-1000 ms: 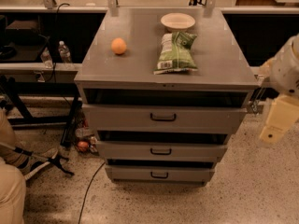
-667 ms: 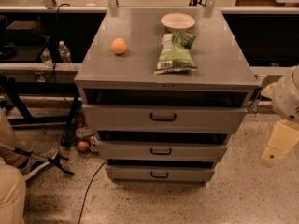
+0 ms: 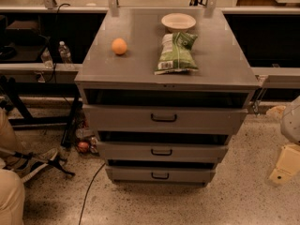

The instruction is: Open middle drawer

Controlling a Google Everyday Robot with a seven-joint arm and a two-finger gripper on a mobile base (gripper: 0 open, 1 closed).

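Note:
The grey cabinet [image 3: 140, 55] has three drawers stacked in its front. The middle drawer [image 3: 122, 150] is a grey metal front with a small black pull handle [image 3: 161, 152], with a dark gap above it. The top drawer [image 3: 117, 118] has a taller front and wider handle. The bottom drawer [image 3: 131, 174] is the narrowest. My gripper [image 3: 282, 167] is cream-coloured and hangs low at the right edge of the view, about level with the cabinet top. It is well to the right of the cabinet and touches nothing.
On the cabinet top lie an orange [image 3: 119, 46], a green chip bag [image 3: 176, 53] and a white bowl [image 3: 178, 20]. A black cable [image 3: 89, 191] runs over the speckled floor at the left, near a person's legs [image 3: 9, 196]. Water bottles [image 3: 64, 53] stand at the back left.
My gripper and arm have dropped lower and moved right, away from the cabinet's right side. The drawers have not moved.

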